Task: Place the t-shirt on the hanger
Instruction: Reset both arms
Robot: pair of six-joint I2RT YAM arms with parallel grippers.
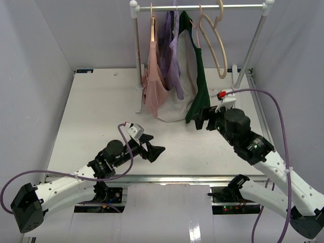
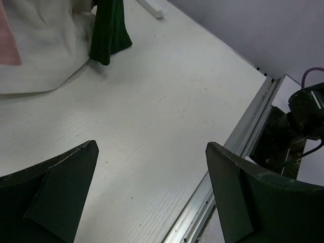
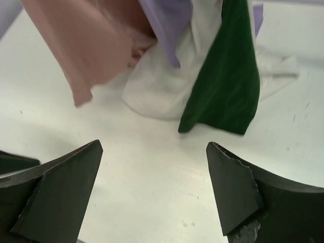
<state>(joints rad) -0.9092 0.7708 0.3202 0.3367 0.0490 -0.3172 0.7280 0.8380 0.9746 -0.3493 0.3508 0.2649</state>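
t-shirt (image 1: 180,104): cream with dark green side panels, hung on the clothes rail (image 1: 202,7) at the far side of the table (image 1: 101,111), its lower edge bunched on the tabletop.
hanger (image 1: 195,36): thin pale pink wire, hooked over the rail, running down into the shirt's neck.
neighbours: a dusty-pink garment (image 1: 154,86) and a lilac garment (image 1: 174,61) hung to the shirt's left; a beige wooden hanger (image 1: 221,50) hung to its right.
right gripper (image 1: 203,118): jaws spread wide with nothing between them, high over the table, just beside the shirt's green hem.
left gripper (image 1: 153,145): jaws spread wide and empty, above bare table near the front edge, well apart from the shirt.
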